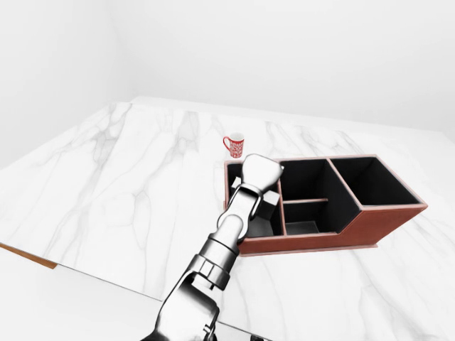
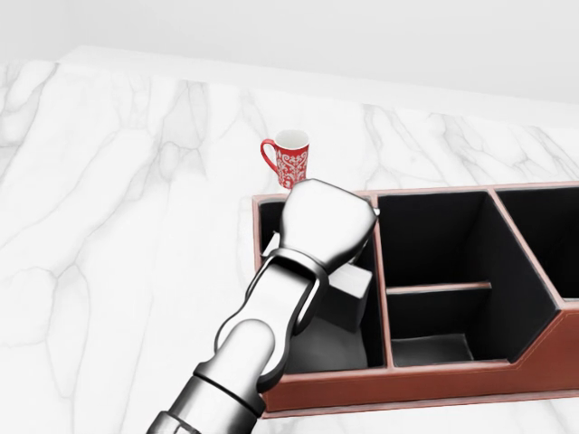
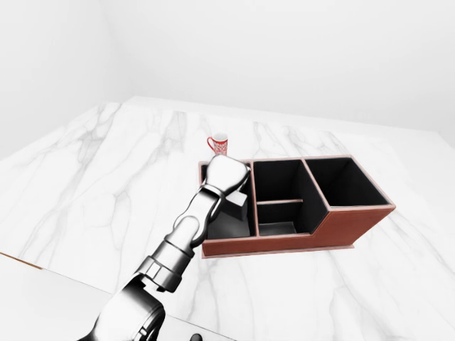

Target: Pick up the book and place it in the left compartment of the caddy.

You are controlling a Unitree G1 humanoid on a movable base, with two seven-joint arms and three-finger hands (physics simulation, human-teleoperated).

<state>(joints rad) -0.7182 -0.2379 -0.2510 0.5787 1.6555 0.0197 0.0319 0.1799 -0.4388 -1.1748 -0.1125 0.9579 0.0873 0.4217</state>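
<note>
1. White marble table [image 1: 128, 185], grey veins, fills most of the left-eye view.
2. Reddish-brown caddy [image 1: 370, 226] with black-lined compartments sits directly on it, right of centre.
3. Red patterned mug [image 2: 289, 160] stands upright on the marble, near the caddy's upper-left corner, apart from it.

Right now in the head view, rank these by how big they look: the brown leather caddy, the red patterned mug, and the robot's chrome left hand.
1. Brown leather caddy, largest by far.
2. Chrome left hand; nearer the camera, so its apparent size is inflated.
3. Red patterned mug, smallest, also farthest away.
</note>
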